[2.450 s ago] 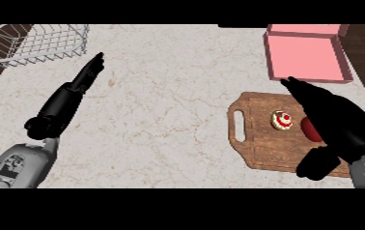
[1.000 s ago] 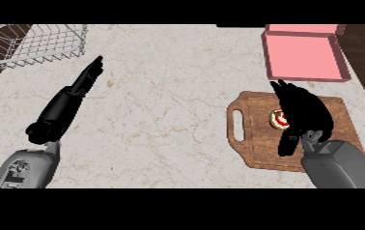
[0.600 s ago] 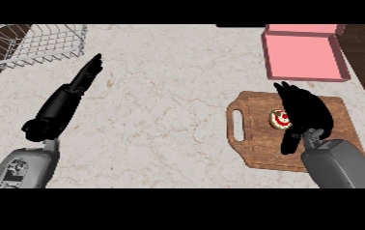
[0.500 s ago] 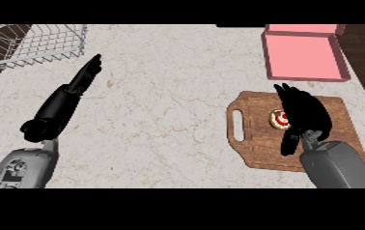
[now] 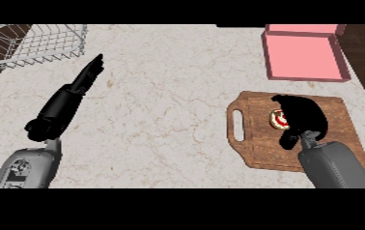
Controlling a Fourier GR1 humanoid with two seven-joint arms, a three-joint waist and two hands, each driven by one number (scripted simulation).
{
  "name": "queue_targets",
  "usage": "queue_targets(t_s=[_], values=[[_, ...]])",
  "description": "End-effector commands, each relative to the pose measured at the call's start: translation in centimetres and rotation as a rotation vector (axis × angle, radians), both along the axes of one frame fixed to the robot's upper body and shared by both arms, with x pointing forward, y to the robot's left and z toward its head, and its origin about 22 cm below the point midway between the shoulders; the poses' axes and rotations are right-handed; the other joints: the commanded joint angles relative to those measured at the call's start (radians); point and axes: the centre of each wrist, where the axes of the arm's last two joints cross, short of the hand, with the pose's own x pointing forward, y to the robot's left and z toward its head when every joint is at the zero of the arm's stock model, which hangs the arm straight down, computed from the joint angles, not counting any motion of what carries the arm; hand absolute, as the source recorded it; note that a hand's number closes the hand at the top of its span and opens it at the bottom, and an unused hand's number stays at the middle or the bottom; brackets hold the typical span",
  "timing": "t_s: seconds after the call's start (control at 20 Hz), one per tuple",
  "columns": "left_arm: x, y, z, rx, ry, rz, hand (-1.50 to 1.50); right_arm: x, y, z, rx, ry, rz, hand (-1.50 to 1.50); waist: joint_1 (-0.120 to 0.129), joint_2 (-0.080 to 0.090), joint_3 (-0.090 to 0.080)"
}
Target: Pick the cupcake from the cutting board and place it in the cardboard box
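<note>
Cupcake (image 5: 277, 119): on board (image 5: 257, 147), my right robot hand (image 5: 303, 115) curled round it. Box (image 5: 303, 55): beyond board. Left robot hand (image 5: 85, 77): fingers straight, released.

A wire basket (image 5: 39, 43) sits at the far left corner of the marble counter (image 5: 164, 103).

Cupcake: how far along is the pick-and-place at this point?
Nothing is delivered yet: the cupcake sits on the cutting board. In hand: the right hand covers it, fingers curled round it, apparently grasping. Left: lift, carry, place in the pink cardboard box. The left hand rests open.
</note>
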Motion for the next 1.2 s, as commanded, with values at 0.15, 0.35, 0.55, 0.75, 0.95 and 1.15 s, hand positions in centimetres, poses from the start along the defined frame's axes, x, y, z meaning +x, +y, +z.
queue_targets(t_s=[0.15,0.35,0.55,0.75,0.95,1.15], values=[[0.6,0.4,-0.3,-0.001,-0.009,0.018,0.0,-0.6,0.5,-0.7,-0.009,-0.115,0.159,1.5,-0.001,0.0,0.0],[-0.4,-0.7,0.3,0.001,-0.003,0.01,0.0,1.1,-0.7,-0.3,-0.038,-0.19,0.179,1.5,0.002,0.0,0.0],[0.6,0.8,1.2,0.003,-0.006,0.001,0.0,0.6,1.2,-0.8,-0.061,-0.28,0.238,1.5,0.0,0.0,0.0],[0.3,0.1,0.1,-0.005,-0.003,-0.014,0.0,-1.6,4.5,-0.4,0.169,-0.27,0.88,1.5,0.027,0.006,0.004],[0.3,0.0,-0.3,-0.011,-0.003,-0.013,0.0,-4.1,6.9,0.3,0.319,-0.326,1.326,1.5,0.014,0.003,0.004],[0.0,0.9,-0.3,-0.014,-0.004,0.015,0.0,-5.3,2.6,3.2,0.333,-0.483,1.517,1.5,-0.025,-0.006,0.002]])
